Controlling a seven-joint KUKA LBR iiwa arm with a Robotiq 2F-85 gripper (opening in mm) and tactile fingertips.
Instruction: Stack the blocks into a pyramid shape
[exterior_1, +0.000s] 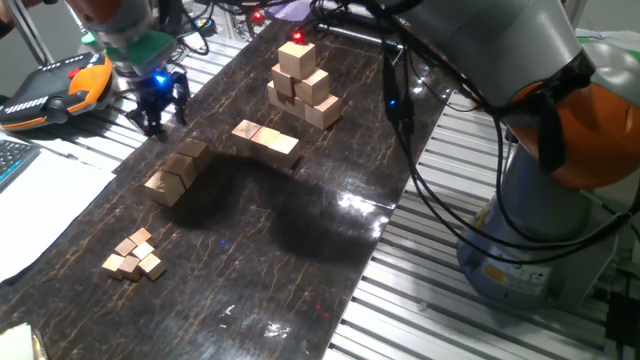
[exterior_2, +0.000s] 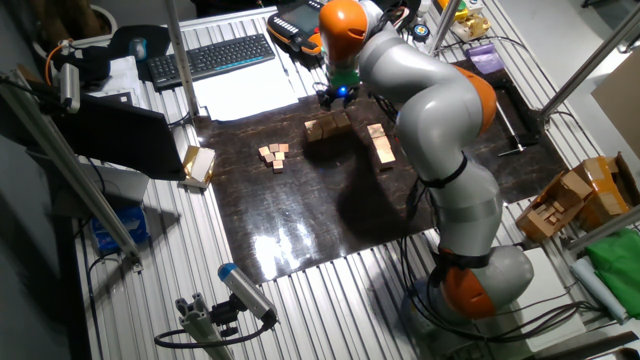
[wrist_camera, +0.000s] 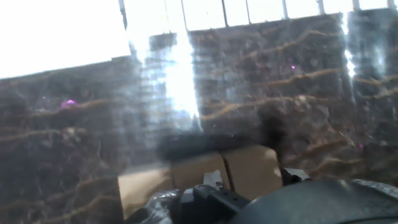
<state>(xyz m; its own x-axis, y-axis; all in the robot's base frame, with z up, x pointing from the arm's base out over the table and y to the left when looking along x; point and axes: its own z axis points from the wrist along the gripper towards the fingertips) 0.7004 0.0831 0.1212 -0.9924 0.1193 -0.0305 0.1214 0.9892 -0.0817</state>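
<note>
A row of tan blocks (exterior_1: 176, 170) (exterior_2: 328, 125) sits at the left of the dark mat, no cubes resting on others. More of the blocks (exterior_1: 266, 139) (exterior_2: 381, 146) lie flat in a row near the mat's middle. My gripper (exterior_1: 163, 108) (exterior_2: 340, 96) hangs above the mat's left edge, just beyond the first row, fingers apart and nothing between them. The blurred hand view shows three cube tops (wrist_camera: 221, 171) at the bottom, just ahead of the fingertips.
A taller stack of bigger cubes (exterior_1: 303, 84) stands at the far end of the mat. Several tiny pinkish cubes (exterior_1: 134, 254) (exterior_2: 273, 153) lie at the near left. An orange pendant (exterior_1: 55, 88), paper and a keyboard (exterior_2: 212, 58) sit beside the mat.
</note>
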